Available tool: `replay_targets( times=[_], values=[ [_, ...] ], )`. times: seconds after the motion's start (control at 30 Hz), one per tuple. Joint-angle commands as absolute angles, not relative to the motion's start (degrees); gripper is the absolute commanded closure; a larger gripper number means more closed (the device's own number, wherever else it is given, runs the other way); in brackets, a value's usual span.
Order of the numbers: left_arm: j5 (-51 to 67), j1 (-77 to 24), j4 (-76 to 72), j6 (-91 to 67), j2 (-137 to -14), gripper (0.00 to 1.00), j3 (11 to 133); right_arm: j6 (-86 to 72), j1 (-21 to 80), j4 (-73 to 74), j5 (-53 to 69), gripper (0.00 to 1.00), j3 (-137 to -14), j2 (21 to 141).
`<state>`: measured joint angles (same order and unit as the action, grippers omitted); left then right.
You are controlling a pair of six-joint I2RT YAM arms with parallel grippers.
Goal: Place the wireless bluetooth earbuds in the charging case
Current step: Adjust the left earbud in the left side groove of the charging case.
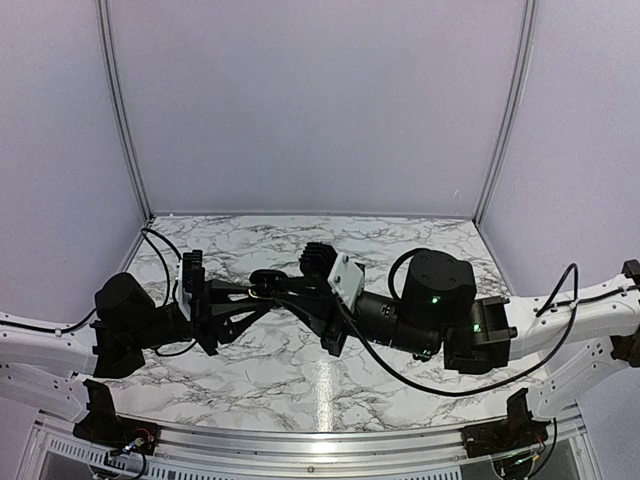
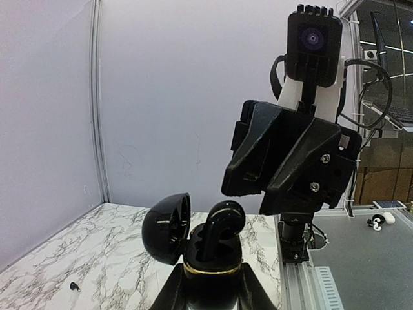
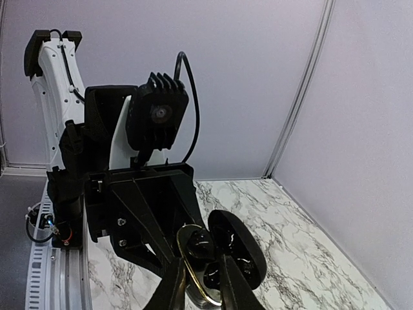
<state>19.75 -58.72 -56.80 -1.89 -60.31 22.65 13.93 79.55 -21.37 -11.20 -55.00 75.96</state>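
The charging case is glossy black with a gold rim, and its lid is hinged open to the left. My left gripper is shut on the case body and holds it upright above the table. One black earbud stands in a well, its head sticking out. My right gripper hovers at the case with its fingers slightly apart; the earbud lies just beyond their tips, untouched. The right gripper's fingers hang above and to the right of the case. I cannot tell whether the other well holds anything. The grippers meet mid-table.
A tiny black object lies on the marble table to the left. The right arm's wrist camera and body cross the middle of the table. Pale walls enclose three sides, and a metal rail runs along the near edge.
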Motion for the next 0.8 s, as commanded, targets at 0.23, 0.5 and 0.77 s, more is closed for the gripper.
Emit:
replay_targets(
  times=[0.23,0.5,0.77],
  values=[
    [21.5,-59.0,-59.5,-1.1,-60.5,1.00,24.3,13.9,79.5,-20.4,-13.5,0.83,-57.7,78.6],
    [21.9,-59.0,-59.2,-0.7,-61.3,1.00,24.4,14.3,79.5,-20.5,-13.8,0.85,-58.3,78.8],
    [22.3,-59.0,-59.1,-0.5,-62.0,1.00,24.7,14.6,79.5,-19.9,-14.4,0.85,-59.2,79.3]
  ],
)
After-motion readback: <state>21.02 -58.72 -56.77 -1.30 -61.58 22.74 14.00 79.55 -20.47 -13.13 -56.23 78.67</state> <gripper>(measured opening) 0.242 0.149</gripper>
